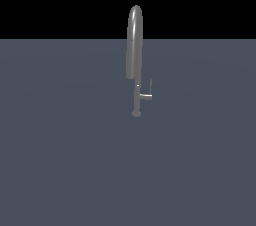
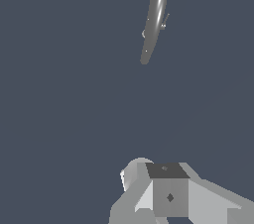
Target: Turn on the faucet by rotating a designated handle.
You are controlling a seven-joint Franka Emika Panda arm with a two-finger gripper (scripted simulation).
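We see the handle (image 1: 146, 95), a small grey L-shaped lever: a short stub sticks out from the post toward the exterior view's right and ends in a thin upright rod. It sits low on the faucet (image 1: 135, 60), a tall slim grey metal post on a small round base, topped by a high, thicker arched spout. The faucet stands alone near the middle of the flat blue-grey tabletop (image 1: 60, 160), toward its far side in the exterior view.

We judge the handle to be rigid metal, smooth and probably slippery, turning on a pivot at the post rather than lifting free. Because it is so thin, the best place to take hold or push looks to be the upright rod at the stub's outer end, where leverage is greatest. The thick spout just above it is easy to mistake for it or bump.

In the wrist view the faucet (image 2: 155, 15) appears small and well apart from the tool (image 2: 168, 193), whose pale grey blocky body fills the lower edge. Nothing is held. Its fingertips are out of view, so we cannot tell whether the tool is open or closed.
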